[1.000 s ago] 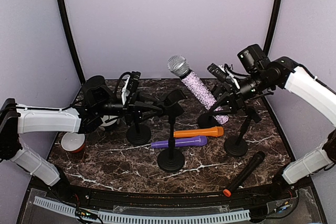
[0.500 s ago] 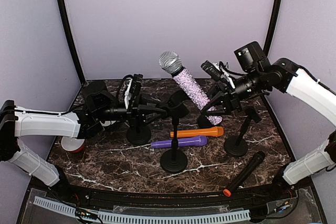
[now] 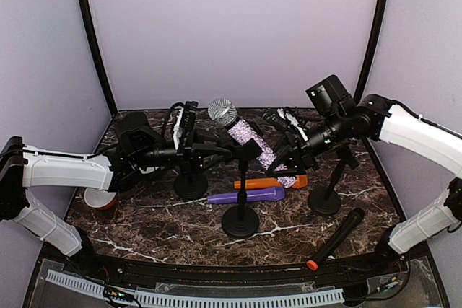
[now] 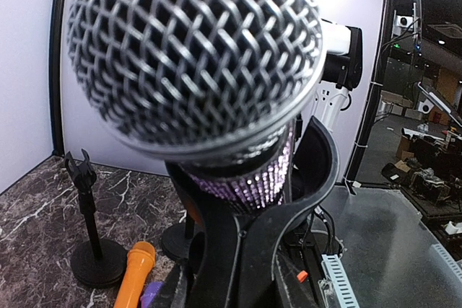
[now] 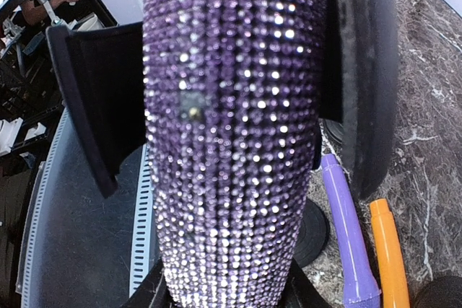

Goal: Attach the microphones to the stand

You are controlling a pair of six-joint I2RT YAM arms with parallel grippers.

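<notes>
Marble table (image 3: 144,230), stands (image 3: 240,223), orange mic (image 3: 254,183), purple mic (image 3: 249,196), black mic (image 3: 341,234), bowl (image 3: 99,198)

Mesh head foremost, lilac glitter microphone (image 4: 191,55) sits between arms of black stand clip (image 4: 317,164); orange microphone (image 4: 133,275) lies on marble counter (image 4: 36,207).

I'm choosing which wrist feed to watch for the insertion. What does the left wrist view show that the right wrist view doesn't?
Only left wrist: the mesh head of the glittery microphone, the stand clip partly around its body, and an empty stand. Only right wrist: the right gripper clamped on the glittery body. Both: that microphone, the orange microphone and the marble table.
</notes>
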